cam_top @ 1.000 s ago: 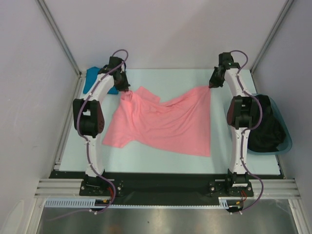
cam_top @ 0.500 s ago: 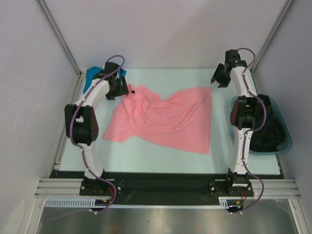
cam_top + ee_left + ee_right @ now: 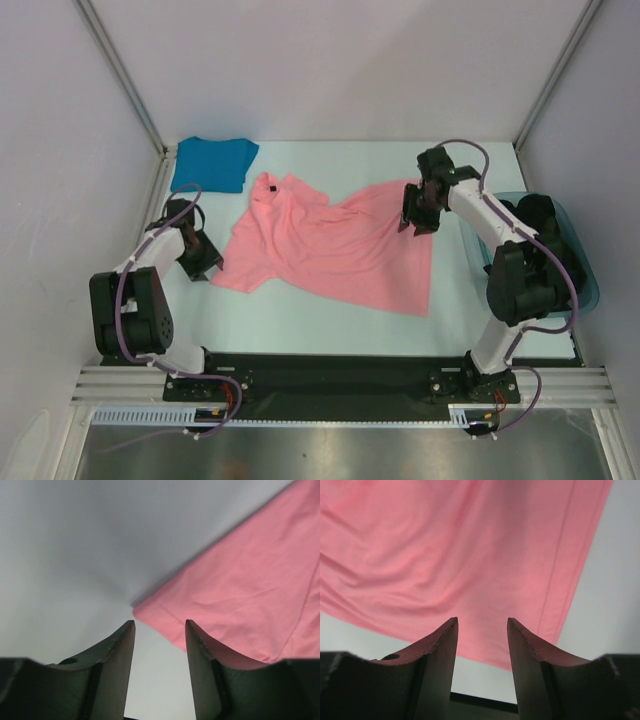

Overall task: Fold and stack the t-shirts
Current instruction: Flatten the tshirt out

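The salmon pink t-shirt [image 3: 335, 250] lies spread and rumpled across the middle of the table. A bright teal-blue t-shirt [image 3: 212, 163] lies folded at the back left corner. My left gripper [image 3: 208, 264] sits low by the pink shirt's near-left sleeve corner. In the left wrist view that gripper [image 3: 160, 625] is open, with the pink shirt [image 3: 240, 590] corner just ahead and bare table between the fingers. My right gripper [image 3: 411, 217] hovers over the shirt's right part. The right wrist view shows the gripper [image 3: 482, 622] open above the pink shirt [image 3: 455, 550], holding nothing.
A translucent teal tub [image 3: 588, 272] with dark cloth [image 3: 548, 262] in it stands at the table's right edge, beside the right arm. White walls and metal frame posts close in the left, back and right sides.
Both grippers opened and let go of the pink shirt's far corners, and the shirt settled flat. The left arm swung back to the near-left sleeve. The right arm moved over the shirt's right side.
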Motion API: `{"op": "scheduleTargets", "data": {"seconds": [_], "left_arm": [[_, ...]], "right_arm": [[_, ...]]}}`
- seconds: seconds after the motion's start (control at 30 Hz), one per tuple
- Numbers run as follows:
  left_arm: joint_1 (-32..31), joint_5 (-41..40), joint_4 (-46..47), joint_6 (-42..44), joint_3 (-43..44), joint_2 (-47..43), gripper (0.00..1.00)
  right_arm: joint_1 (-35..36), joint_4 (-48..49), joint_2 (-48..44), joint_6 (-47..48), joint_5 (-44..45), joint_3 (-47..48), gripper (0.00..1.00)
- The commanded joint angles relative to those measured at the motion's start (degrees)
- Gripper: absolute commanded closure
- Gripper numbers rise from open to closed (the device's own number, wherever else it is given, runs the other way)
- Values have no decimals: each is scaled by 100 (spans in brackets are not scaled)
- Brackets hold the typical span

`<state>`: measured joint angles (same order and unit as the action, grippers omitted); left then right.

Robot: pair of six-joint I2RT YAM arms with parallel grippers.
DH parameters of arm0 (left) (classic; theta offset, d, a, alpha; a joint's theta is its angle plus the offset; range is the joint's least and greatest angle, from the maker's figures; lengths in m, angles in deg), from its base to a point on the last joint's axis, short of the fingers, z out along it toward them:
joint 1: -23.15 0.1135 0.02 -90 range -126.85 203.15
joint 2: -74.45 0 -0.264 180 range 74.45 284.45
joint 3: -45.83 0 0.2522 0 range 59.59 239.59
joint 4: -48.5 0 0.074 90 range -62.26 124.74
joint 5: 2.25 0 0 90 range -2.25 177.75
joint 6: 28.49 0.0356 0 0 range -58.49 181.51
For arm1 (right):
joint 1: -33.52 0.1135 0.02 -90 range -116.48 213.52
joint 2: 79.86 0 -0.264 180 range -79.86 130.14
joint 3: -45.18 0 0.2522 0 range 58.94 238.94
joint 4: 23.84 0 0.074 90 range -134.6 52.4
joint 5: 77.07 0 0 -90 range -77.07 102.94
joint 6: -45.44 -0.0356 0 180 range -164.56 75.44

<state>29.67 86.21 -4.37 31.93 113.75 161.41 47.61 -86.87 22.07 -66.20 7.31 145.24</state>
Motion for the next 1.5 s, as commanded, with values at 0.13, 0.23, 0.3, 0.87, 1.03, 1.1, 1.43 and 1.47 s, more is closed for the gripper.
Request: {"op": "scheduleTargets", "data": {"seconds": [0.13, 0.23, 0.3, 0.87, 1.03, 1.1, 1.43, 1.47], "left_arm": [[358, 435, 729, -311, -361, 58, 58], [376, 374, 694, -320, -361, 128, 58], [385, 330, 729, -346, -493, 85, 57], [455, -241, 853, -153, -862, -232, 53], [499, 21, 1010, -109, -932, -48, 56], [490, 40, 1011, -153, -950, 14, 57], [534, 180, 1186, -126, -941, 102, 73], [534, 302, 1221, -127, -959, 85, 74]], "right_arm": [[-11, 261, -524, 73, -167, -1080, 51], [-29, 269, -586, 99, -167, -1081, 51], [-29, 243, -586, 108, -149, -1063, 52], [-64, 331, -815, -50, -219, -1335, 52], [-64, 331, -859, -94, -193, -1361, 52], [-64, 331, -868, -94, -193, -1370, 52], [-64, 305, -920, -173, -193, -1476, 52], [-64, 305, -929, -190, -184, -1476, 52]]}}
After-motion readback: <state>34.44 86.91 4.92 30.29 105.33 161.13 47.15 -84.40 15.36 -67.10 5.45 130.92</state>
